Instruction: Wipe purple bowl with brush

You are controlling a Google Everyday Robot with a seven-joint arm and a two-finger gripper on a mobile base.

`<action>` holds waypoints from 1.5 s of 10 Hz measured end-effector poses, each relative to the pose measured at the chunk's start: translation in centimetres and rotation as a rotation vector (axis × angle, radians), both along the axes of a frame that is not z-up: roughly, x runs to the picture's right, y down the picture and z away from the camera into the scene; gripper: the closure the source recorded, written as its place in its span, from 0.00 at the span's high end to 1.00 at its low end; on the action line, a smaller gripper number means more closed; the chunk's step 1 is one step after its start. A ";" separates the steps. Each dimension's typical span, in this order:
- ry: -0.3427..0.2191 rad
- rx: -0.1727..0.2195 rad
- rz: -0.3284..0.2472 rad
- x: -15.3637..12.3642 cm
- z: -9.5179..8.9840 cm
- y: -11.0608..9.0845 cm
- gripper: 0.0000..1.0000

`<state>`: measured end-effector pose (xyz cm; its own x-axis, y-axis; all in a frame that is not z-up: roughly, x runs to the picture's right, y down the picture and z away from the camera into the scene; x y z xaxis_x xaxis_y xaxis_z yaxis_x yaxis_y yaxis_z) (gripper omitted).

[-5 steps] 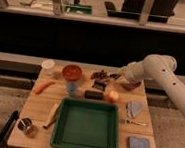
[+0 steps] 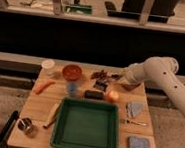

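The purple bowl sits at the table's back right, largely covered by my white arm. My gripper reaches left from the arm and hovers just left of the bowl, above the back middle of the table. A small dark shape shows at the gripper's lower left end. I cannot tell whether it is the gripper's own tip or something else, which the gripper may or may not touch. The orange-red bowl stands further left.
A green tray fills the table's front middle. Around it are a black block, an orange fruit, a blue cup, a carrot, a white cup, a wooden tool, a metal cup, a grey cloth and a blue sponge.
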<state>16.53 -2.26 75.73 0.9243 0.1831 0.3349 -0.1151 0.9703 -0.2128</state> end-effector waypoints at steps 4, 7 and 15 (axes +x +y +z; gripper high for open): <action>0.011 -0.004 0.015 0.9 1.9 -0.7 0.00; 0.024 -0.007 0.010 2.0 4.4 -3.3 0.00; 0.143 0.022 0.011 11.3 9.2 -6.1 0.00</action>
<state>27.83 -8.36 84.94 0.9609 0.1876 0.2035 -0.1536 0.9731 -0.1716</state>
